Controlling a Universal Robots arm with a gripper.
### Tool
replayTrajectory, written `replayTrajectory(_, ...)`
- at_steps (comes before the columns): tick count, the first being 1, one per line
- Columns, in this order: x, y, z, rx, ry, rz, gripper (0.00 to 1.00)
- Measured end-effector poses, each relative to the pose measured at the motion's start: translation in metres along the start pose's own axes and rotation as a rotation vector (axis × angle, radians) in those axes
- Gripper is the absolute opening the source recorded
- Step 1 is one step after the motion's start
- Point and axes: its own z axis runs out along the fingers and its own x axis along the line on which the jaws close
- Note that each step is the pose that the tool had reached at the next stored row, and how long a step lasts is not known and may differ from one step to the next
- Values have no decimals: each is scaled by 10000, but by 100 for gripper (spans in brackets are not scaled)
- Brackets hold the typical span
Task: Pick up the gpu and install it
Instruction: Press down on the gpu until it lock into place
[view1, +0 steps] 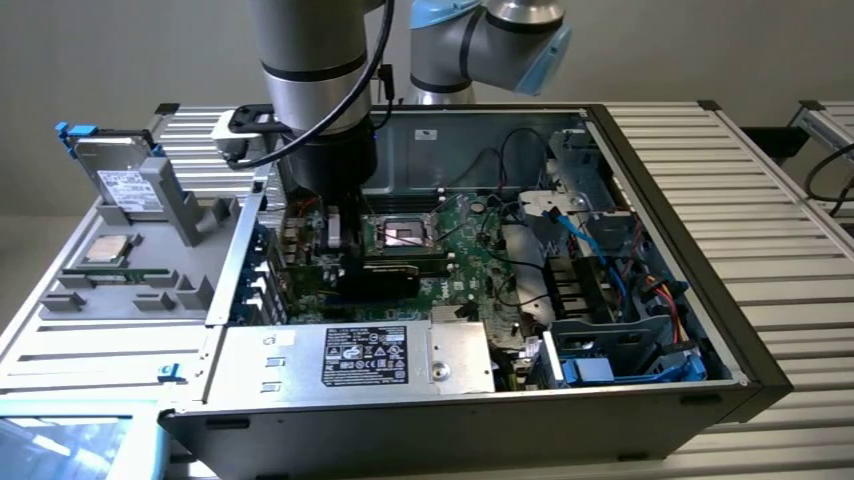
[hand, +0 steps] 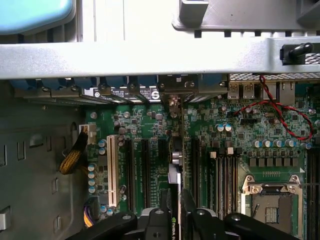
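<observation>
The gpu (hand: 173, 186) stands on edge over the green motherboard (hand: 145, 131), among its long black slots, and I look down on its thin top edge. My gripper (hand: 176, 200) reaches down into the open computer case (view1: 747, 330), its black fingers (hand: 164, 202) closing on the gpu from both sides. From the exterior view the gpu (view1: 390, 272) reads as a dark card lying along the motherboard (view1: 474, 245), just below the gripper (view1: 344, 255). The card's lower edge is hidden, so I cannot tell how deep it sits in a slot.
The open processor socket (hand: 272, 205) lies close beside the gpu. A red wire (hand: 280, 117) loops over the board. Outside the case, on the exterior view's left, a grey tray (view1: 200, 215) holds a silver drive (view1: 127, 185) and a square processor chip (view1: 107, 250). The power supply (view1: 367, 358) fills the left part of the case front.
</observation>
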Motion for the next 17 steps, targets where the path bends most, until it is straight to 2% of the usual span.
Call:
replayTrajectory(1, -2, -11, 0, -1, 2, 0, 15)
replayTrajectory(3, -24, -35, 1, 1, 24, 3, 12)
replayTrajectory(7, -89, -20, 1, 2, 38, 2, 12)
replayTrajectory(11, -106, 62, 23, 8, 53, 15, 12)
replayTrajectory(17, -114, 94, 112, 8, 96, 117, 12)
